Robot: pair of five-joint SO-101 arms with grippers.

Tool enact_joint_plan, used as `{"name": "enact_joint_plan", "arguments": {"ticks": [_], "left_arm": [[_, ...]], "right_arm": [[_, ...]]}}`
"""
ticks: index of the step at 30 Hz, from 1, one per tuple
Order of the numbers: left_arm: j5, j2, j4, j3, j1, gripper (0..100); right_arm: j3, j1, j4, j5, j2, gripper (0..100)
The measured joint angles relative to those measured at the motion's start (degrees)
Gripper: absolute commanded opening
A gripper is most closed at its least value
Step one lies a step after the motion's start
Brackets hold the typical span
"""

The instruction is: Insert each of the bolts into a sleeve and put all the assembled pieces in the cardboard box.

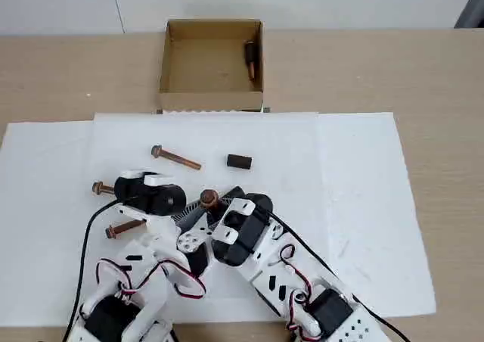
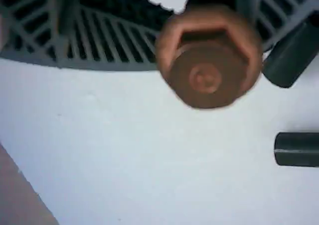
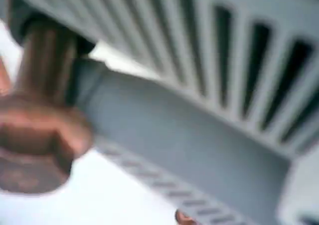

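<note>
Left gripper [image 1: 195, 208], ribbed grey plastic, was clamped on a copper-coloured hex-flanged bolt [image 1: 209, 199]. Bolt's long axis stood vertical, head up, over the white paper [image 1: 348, 175]. Right gripper [image 1: 231, 206] sat just at its 3 o'clock; its grip could not be told. A smooth black cylindrical sleeve [image 1: 239, 161] lay at the bolt's 1 o'clock, axis 9-to-3.

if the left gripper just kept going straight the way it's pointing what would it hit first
Not the bolt, which is already held in the left gripper. Depth is unclear in these views, so I can't tell what it would hit first.
</note>
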State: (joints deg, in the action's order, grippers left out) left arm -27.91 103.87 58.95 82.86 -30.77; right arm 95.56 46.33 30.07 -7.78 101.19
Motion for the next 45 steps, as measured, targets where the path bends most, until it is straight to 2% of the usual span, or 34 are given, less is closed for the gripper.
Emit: {"name": "enact_joint_plan", "arguments": {"ticks": [6, 15, 19, 22, 26, 31, 36, 41, 45], "left_arm": [[5.89, 0.00, 0.35, -0.26, 4.92, 21], [7.03, -0.35, 0.88, -3.52, 6.42, 21], [7.03, -0.35, 0.88, -6.59, 7.38, 11], [7.30, -0.35, 0.88, -10.29, 9.05, 0], [11.69, -0.35, 0.88, -13.01, 12.75, 0], [17.76, -0.35, 0.88, -11.34, 22.59, 1], [21.36, -0.35, 0.88, -2.99, 31.03, 1], [21.80, -0.35, 0.88, 4.84, 32.26, 1], [21.80, -0.35, 0.88, 8.88, 32.26, 1]], "right_arm": [[0.00, 0.26, -1.23, -0.09, 0.09, 0.2], [0.00, 0.09, -2.02, -0.09, 0.18, 0.2], [0.00, -0.35, -2.02, -0.09, 0.18, 0.2], [0.00, -3.69, -2.02, -0.09, 0.18, 0.2], [0.00, -10.11, -2.02, -0.09, 0.18, 0.2], [-0.26, -19.08, -0.09, 0.35, 0.09, 0.2], [-4.04, -28.04, 9.05, 7.91, 0.00, 0.2], [-14.07, -29.36, 10.81, 9.67, -6.07, 0.2], [-25.05, -29.19, 10.81, 10.73, -19.52, 0.2]]}}
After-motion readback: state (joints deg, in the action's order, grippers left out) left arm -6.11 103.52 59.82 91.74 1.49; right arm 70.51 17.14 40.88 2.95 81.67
